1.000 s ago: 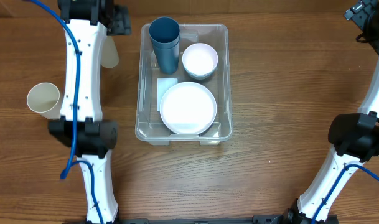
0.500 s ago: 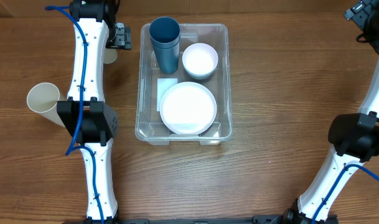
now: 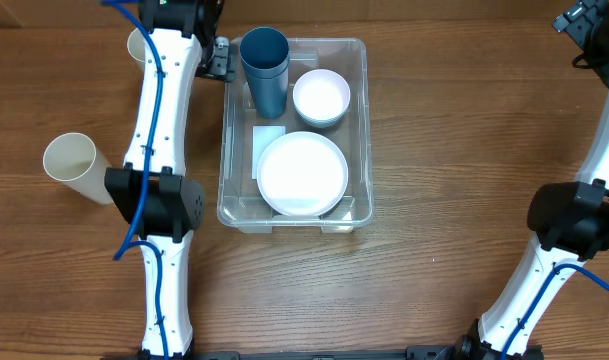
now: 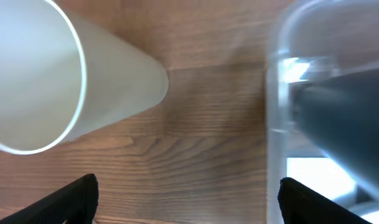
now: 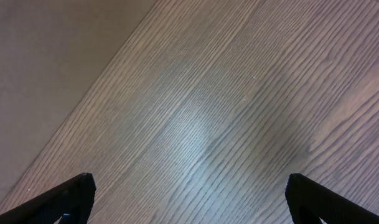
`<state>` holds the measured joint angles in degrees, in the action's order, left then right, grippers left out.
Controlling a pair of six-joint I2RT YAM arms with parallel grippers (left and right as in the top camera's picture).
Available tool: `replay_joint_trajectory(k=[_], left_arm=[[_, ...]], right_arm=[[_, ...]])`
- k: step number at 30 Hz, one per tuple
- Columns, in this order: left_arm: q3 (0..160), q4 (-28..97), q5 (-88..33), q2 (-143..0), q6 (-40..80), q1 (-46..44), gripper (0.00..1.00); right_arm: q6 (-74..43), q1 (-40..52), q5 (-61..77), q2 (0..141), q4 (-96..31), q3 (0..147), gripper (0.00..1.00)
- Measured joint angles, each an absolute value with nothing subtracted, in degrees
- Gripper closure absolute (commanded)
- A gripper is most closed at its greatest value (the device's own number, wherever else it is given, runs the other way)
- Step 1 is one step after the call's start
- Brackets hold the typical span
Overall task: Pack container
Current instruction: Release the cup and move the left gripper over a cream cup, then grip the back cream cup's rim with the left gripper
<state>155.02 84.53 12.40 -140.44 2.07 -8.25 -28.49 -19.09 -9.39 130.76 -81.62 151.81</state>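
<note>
Wooden tabletop holds the container at its centre, partly packed. We hang our left gripper wide open and empty between its wall and a toppled cream cup, probably our next pick. Our right gripper gapes empty, parked aside.

Overhead, the left arm covers most of the cream paper cup near the tabletop's far edge. It also covers the narrow end of a second cream paper cup by the left edge. The white round plate hides part of the white rectangular label. On my left wrist view the clear rectangular plastic container and dark blue cup are blurred. The left gripper shows only fingertips, as does the right gripper.
</note>
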Motion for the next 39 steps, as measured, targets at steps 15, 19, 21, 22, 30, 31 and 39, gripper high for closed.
replay_joint_trajectory(k=[15,19,21,22,30,31,39], left_arm=[[155.02,71.77,12.58,-138.02,-3.60,-3.88,0.05],[155.02,71.55,12.01,-139.20,-3.60,-2.37,0.08],[155.02,71.64,11.81,-140.68,-3.62,-2.13,0.10],[155.02,71.75,11.42,-141.99,-3.62,-2.13,0.13],[155.02,71.99,10.22,-144.29,-4.29,-2.15,0.43],[155.02,71.99,10.20,-144.35,-4.34,-2.15,0.45],[155.00,72.36,9.98,-148.33,-4.51,-2.15,0.90]], right_arm=[[-28.49,-19.09,-9.39,130.76,-81.65,151.81,0.00],[-28.51,-19.09,-9.39,130.76,-81.65,151.81,0.00],[-28.47,-19.09,-9.37,130.76,-81.65,151.81,0.00],[-28.49,-19.09,-9.41,130.76,-81.62,151.81,0.00],[-28.49,-19.09,-9.39,130.76,-81.62,151.81,0.00],[-28.49,-19.09,-9.39,130.76,-81.62,151.81,0.00],[-28.47,-19.09,-9.39,130.76,-81.60,151.81,0.00]])
